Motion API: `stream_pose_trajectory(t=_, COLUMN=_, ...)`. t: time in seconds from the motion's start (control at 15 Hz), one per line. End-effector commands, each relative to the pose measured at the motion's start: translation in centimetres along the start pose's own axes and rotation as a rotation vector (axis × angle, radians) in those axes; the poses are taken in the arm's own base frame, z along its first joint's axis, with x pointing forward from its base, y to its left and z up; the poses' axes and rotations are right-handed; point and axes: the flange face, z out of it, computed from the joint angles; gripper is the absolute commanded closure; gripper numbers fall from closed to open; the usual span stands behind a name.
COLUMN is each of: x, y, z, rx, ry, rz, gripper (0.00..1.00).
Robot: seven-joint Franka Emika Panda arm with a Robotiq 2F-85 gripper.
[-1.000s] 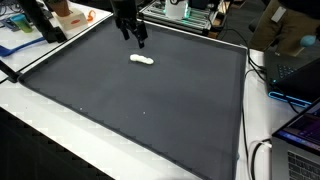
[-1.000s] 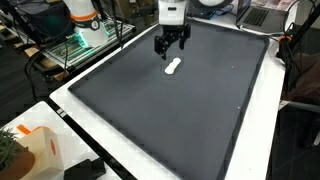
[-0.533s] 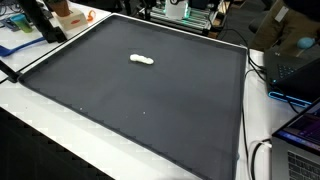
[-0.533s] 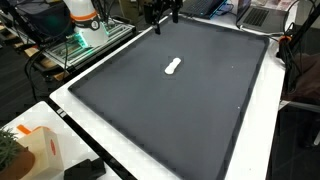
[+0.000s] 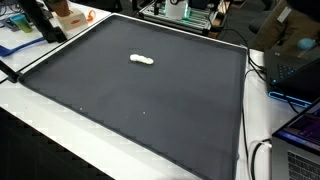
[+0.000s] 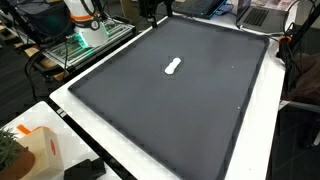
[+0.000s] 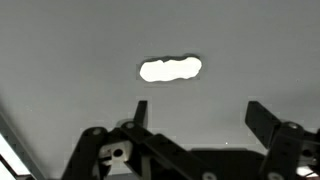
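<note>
What changed: a second ago the claw [image 7: 198, 106] hung just over the white piece [image 5: 142, 60]. Now it has gone up and back, away from it.
What that means: the white piece lies all on its own. Nothing holds it or touches it.
Claw: wide open and empty. Its two black fingers [image 7: 141, 108] stand far apart at the bottom of the wrist view.
Where the white piece is: flat on the dark mat [image 5: 150, 115], toward the far side, well away from the edges in both exterior views.
Shape: long and lumpy, like three small blobs in a row, with round ends.
Feel: it looks smooth and bright white. I cannot tell if it is hard or soft.
Mat: big, flat, dull grey, like cloth or rubber, lying on a white table [image 6: 75, 112].
</note>
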Motion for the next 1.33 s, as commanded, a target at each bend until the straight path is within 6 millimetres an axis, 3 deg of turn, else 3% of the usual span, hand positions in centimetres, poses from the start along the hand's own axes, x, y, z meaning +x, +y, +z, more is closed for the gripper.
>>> stream_pose_trajectory(t=0.0, x=-2.6, y=-0.6, z=-0.9, rx=-0.066, ry=0.032, rz=0.041, gripper=0.0)
stream_pose_trajectory(t=0.2, x=-3.5, y=-1.4, z=-1.8, rx=-0.069, ry=0.05, rz=0.097, gripper=0.0)
stream_pose_trajectory(t=0.27, x=-2.4, y=-1.4, z=-1.8, rx=-0.048, ry=0.025, rz=0.059, gripper=0.0)
stream_pose_trajectory(t=0.47, x=-3.0, y=-1.7, z=-2.3, rx=-0.061, ry=0.04, rz=0.078, gripper=0.0)
stream_pose_trajectory(t=0.87, x=-3.2, y=-1.4, z=-1.1, rx=0.017, ry=0.202, rz=0.177, gripper=0.0)
stream_pose_trajectory(t=1.07, x=-4.9, y=-2.0, z=-0.5, rx=-0.014, ry=0.234, rz=0.151, gripper=0.0)
stream_pose_trajectory(t=1.27, x=-6.9, y=-3.2, z=-1.4, rx=-0.081, ry=0.235, rz=0.134, gripper=0.0)
